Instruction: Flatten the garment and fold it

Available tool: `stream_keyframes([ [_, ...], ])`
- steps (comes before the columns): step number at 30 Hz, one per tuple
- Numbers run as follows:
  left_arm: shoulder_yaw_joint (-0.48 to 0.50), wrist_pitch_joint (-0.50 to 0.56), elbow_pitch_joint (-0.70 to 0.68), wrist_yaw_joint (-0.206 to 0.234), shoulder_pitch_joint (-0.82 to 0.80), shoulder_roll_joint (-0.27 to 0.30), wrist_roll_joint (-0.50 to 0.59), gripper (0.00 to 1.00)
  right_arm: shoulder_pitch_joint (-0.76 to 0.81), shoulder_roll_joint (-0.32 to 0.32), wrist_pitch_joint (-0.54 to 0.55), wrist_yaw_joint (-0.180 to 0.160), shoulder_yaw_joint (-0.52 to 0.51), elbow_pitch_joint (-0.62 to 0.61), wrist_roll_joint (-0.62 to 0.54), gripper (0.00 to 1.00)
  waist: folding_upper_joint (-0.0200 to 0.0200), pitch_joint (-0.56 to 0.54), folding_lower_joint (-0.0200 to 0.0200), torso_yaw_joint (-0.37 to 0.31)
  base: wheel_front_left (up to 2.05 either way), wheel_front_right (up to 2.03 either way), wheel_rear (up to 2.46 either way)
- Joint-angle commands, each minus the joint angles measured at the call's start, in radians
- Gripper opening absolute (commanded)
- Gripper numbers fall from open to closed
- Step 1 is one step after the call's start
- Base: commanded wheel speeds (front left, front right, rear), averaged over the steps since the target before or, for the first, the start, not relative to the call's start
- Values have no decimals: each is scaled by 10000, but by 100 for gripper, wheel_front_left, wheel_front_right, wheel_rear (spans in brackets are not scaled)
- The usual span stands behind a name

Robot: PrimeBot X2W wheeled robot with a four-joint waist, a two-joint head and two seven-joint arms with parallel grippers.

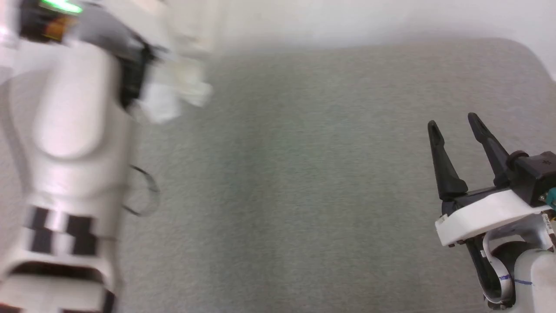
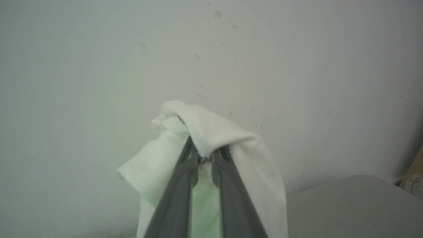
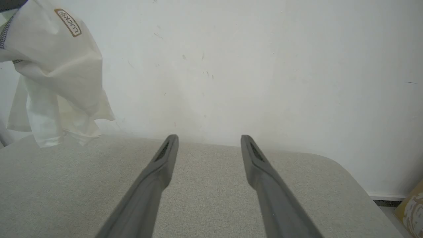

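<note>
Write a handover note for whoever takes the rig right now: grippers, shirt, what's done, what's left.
Left gripper: shut on the garment, which it holds bunched and raised in front of the wall.
Right gripper: open, empty, over the grey padded surface.
Garment: hangs crumpled at the surface's far left, with the chest logo visible.
Done: garment picked up.
Left: spread it flat, then fold it. Neither has started.
</note>
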Motion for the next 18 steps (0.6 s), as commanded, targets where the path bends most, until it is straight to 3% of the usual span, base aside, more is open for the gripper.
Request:
stream_keyframes([
  [1,-90,227,-392,186,378,-290,-119,0,80,21,32,-17,6,-65,-59,100,0,-242,2,-669,0,0,0],
  [5,-326,1099,-1833,776,1539,-1030,-378,0,131,21,60,-17,15,-163,-130,100,0,-75,2,-1094,0,0,0],
  [9,-725,1946,-3186,1405,3370,-1321,-451,0,256,21,36,-17,47,-235,-154,100,0,205,2,-1303,0,0,0],
  [18,-1244,2849,-5565,2628,8322,-852,-309,0,360,22,-72,-17,280,-111,-5,100,0,693,2,-1214,0,0,0],
])
